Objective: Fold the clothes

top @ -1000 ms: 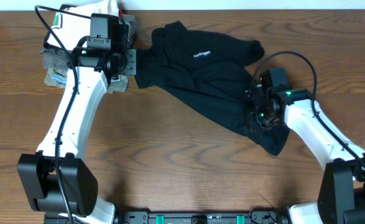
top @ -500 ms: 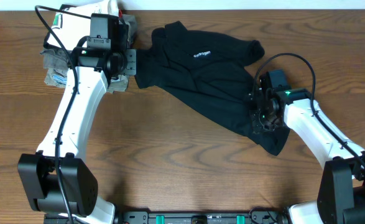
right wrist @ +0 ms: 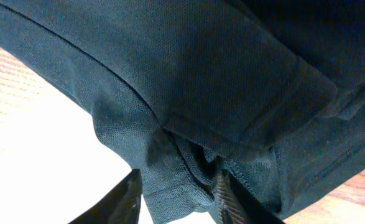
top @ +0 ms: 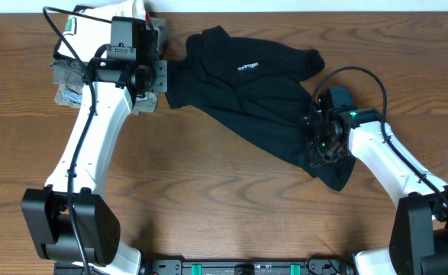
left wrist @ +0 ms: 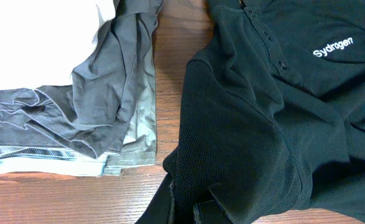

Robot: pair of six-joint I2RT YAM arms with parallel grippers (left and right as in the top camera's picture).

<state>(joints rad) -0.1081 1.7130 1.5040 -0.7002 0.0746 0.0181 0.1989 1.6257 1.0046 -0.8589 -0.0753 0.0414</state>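
The black shirt (top: 246,92) lies crumpled across the table's far middle, its white logo lettering (top: 247,67) facing up. My left gripper (top: 162,76) is shut on the shirt's left edge; in the left wrist view the mesh fabric (left wrist: 232,124) runs down between the fingers (left wrist: 191,205). My right gripper (top: 319,145) is at the shirt's lower right part. In the right wrist view its fingers (right wrist: 179,193) are part open around a bunched fold of the fabric (right wrist: 201,74). No white tag shows.
A stack of folded garments (top: 75,76) sits at the far left beside my left gripper, white on top (top: 94,30), grey-olive (left wrist: 120,93) and light blue below. Bare wooden table (top: 208,198) fills the front.
My right gripper has shifted slightly to the right on the shirt's lower right part. The left arm and the shirt have not visibly moved.
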